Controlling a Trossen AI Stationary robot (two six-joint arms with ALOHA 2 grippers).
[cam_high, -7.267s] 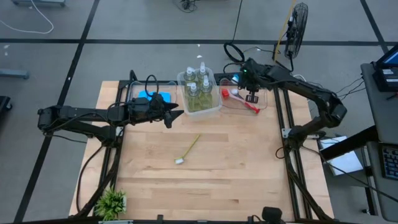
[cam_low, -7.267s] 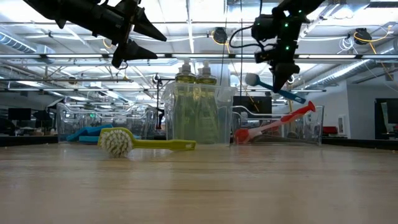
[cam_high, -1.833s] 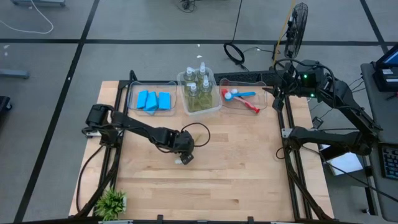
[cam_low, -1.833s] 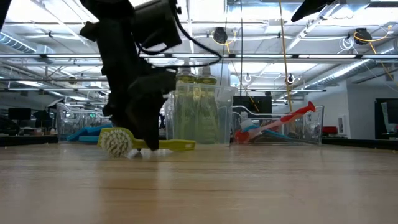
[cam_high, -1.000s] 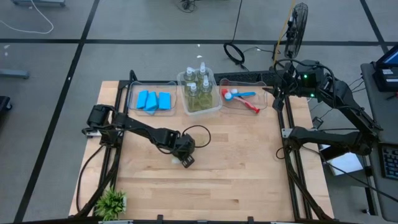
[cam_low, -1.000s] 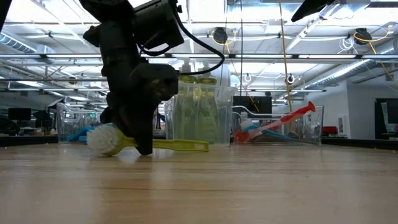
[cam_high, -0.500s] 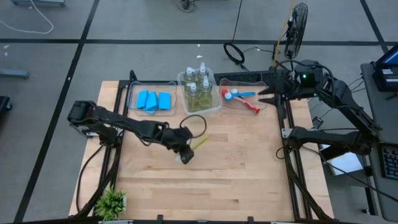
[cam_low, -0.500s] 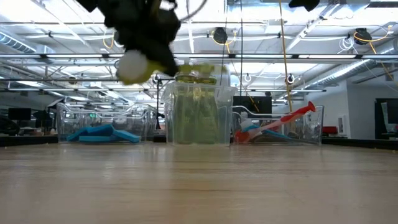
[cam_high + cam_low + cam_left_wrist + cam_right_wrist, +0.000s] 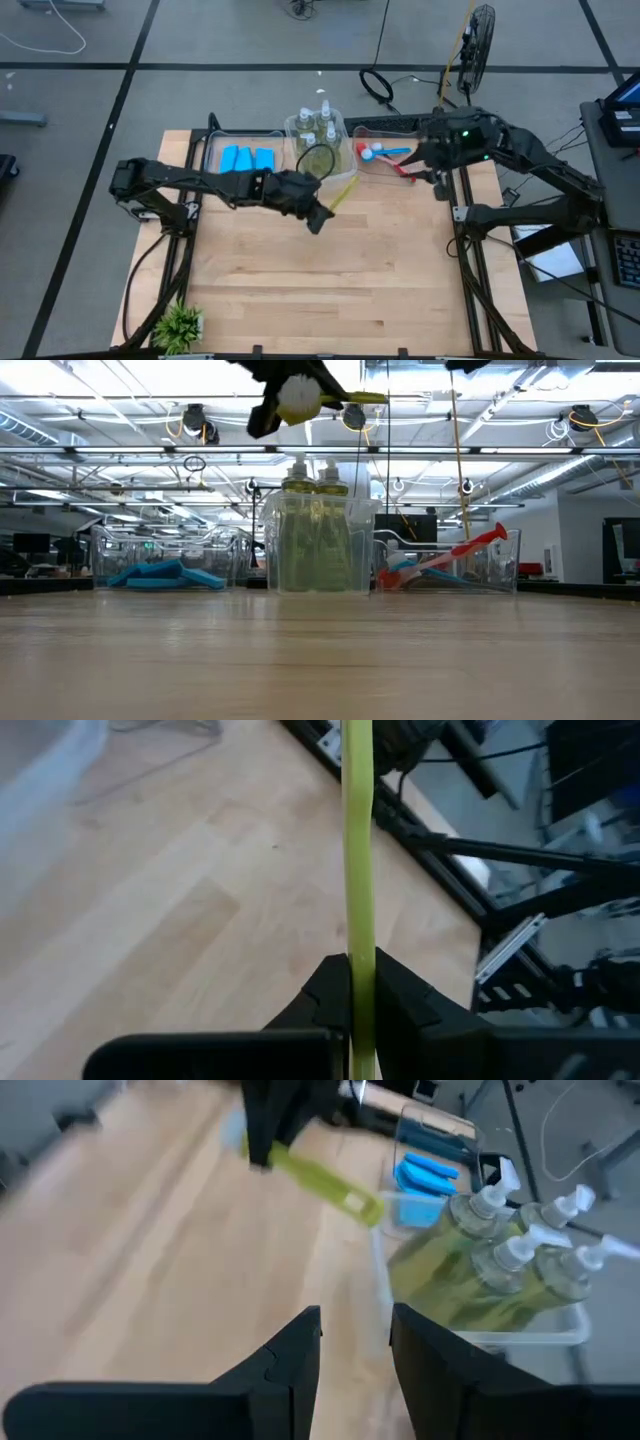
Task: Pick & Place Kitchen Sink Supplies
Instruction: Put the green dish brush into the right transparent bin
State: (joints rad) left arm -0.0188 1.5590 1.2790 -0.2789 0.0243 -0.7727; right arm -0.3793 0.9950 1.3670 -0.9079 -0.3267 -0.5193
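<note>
The left gripper (image 9: 318,214), above the desk (image 9: 330,290) centre, pinches a yellow-green brush (image 9: 342,192) held in the air, its handle pointing toward one o'clock at the bin of pump bottles (image 9: 318,128). The right gripper (image 9: 425,170), fingers parted and empty, hangs over the bin of brushes (image 9: 396,158) at one o'clock.
</note>
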